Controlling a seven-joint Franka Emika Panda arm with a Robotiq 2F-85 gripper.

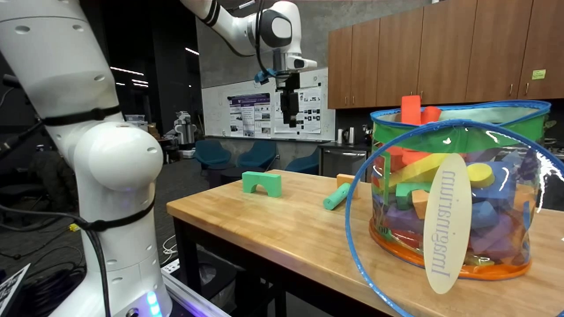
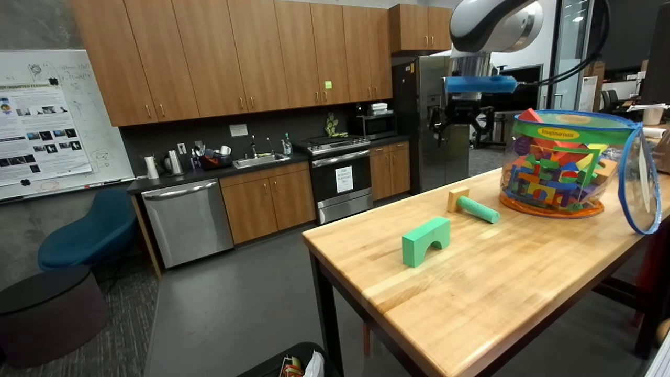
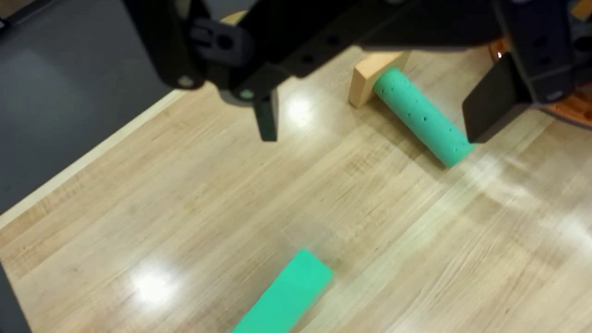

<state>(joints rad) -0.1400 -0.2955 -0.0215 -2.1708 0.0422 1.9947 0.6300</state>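
Wrist view: fingers (image 3: 495, 101) hang apart, empty, above the surface (image 3: 259, 194); I'd straddle the green cylinder (image 3: 422, 115), upper right, crosswise, clear of the orange rectangular block (image 3: 371, 74).

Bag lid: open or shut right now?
Open: in both exterior views, the lid hangs down beside the bag, and a red block pokes out of the bag's top.

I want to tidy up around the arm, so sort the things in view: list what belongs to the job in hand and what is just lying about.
Likely part of the job: end effector, open and holding nothing; nearest it, green cylinder, orange block and green arch block; probably also clear bag of blocks.

Just lying about: kettle, microwave, teal chairs, dark round stool.
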